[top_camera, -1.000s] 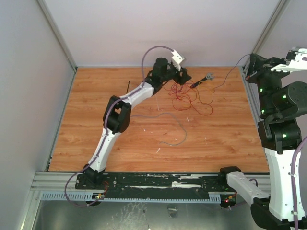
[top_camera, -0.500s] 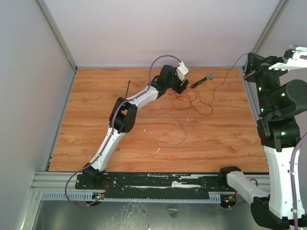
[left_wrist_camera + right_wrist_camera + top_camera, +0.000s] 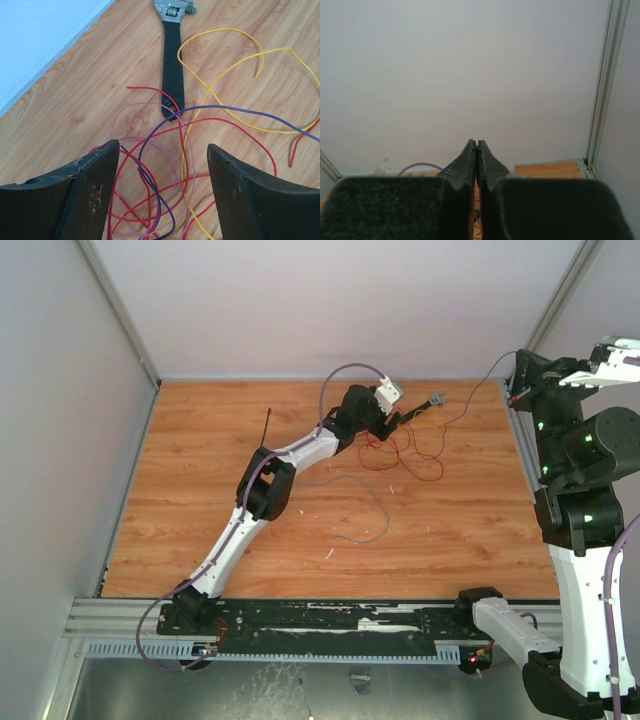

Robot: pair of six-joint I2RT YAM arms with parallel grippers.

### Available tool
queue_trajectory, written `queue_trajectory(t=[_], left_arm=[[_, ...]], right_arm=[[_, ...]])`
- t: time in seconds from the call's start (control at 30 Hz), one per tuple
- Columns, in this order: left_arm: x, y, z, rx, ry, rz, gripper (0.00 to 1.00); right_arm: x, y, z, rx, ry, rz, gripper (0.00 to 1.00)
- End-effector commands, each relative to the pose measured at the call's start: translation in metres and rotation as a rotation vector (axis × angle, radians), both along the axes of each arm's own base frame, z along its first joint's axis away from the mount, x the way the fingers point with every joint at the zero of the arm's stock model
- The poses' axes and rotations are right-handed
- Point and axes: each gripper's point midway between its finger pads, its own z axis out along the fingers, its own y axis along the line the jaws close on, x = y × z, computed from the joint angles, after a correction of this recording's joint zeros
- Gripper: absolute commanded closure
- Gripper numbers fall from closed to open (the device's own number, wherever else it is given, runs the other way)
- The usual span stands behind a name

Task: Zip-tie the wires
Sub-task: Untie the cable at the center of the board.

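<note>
1. The zip tie point(image 3: 266, 427) lies on the surface, well left of the wires point(image 3: 400, 450).
2. The left fingers point(image 3: 90, 190), wide and empty, hover over the wires; gathering seems the step, needing a descent and pinch.
3. The right fingers point(image 3: 470, 160) are pressed together, holding a wire.

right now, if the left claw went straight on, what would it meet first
Probably the wires tangled just ahead of the left claw, before the adjustable wrench; depth is unclear.
</note>
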Motion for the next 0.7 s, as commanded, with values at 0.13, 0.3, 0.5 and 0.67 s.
queue_trajectory(t=[0.13, 0.3, 0.5, 0.67], left_arm=[[0.008, -0.021, 0.012, -0.1, -0.071, 0.002, 0.26], [0.011, -0.023, 0.011, -0.12, -0.098, 0.009, 0.3], [0.017, -0.025, 0.016, -0.165, -0.144, 0.022, 0.32], [0.018, -0.026, 0.013, -0.167, -0.162, 0.024, 0.28]], right_arm=[[0.008, 0.003, -0.005, -0.013, -0.003, 0.012, 1.0], [0.009, 0.003, -0.006, -0.018, -0.002, 0.01, 1.0], [0.013, 0.003, -0.011, -0.024, 0.007, 0.007, 1.0], [0.014, 0.002, -0.012, -0.03, 0.009, 0.003, 1.0]])
